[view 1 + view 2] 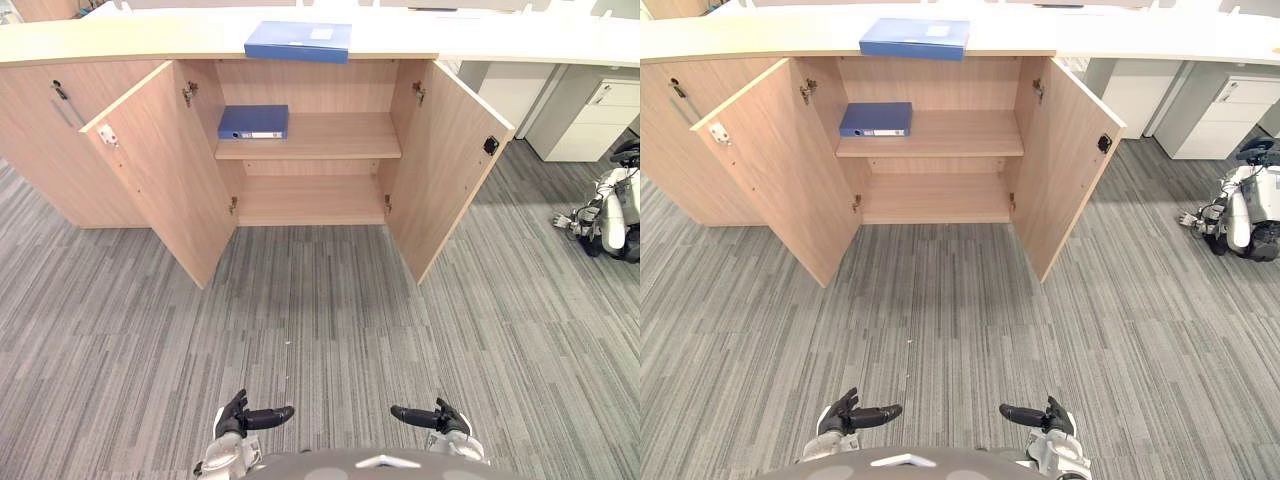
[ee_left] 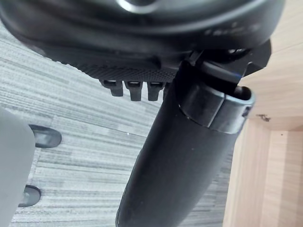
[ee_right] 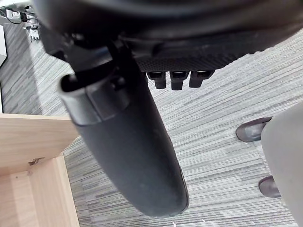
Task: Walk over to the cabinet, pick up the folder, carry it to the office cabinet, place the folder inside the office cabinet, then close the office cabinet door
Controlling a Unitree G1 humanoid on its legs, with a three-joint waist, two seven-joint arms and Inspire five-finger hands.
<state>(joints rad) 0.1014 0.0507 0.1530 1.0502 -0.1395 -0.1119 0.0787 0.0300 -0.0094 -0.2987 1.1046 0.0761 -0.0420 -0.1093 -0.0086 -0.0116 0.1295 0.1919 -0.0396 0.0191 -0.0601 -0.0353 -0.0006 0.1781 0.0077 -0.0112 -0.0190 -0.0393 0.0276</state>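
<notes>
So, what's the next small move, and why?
Probably step forward: the left hand and right hand hang empty by the body, while the blue folder lies on the countertop, well ahead across the carpet, above the open cabinet.

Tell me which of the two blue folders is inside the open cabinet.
The darker folder, lying flat at the left end of the upper shelf. The lighter folder lies on the countertop above.

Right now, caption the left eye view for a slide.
Open light-wood cabinet: blue folder on top, second blue folder on upper shelf; dark left hand and right hand empty.
</notes>
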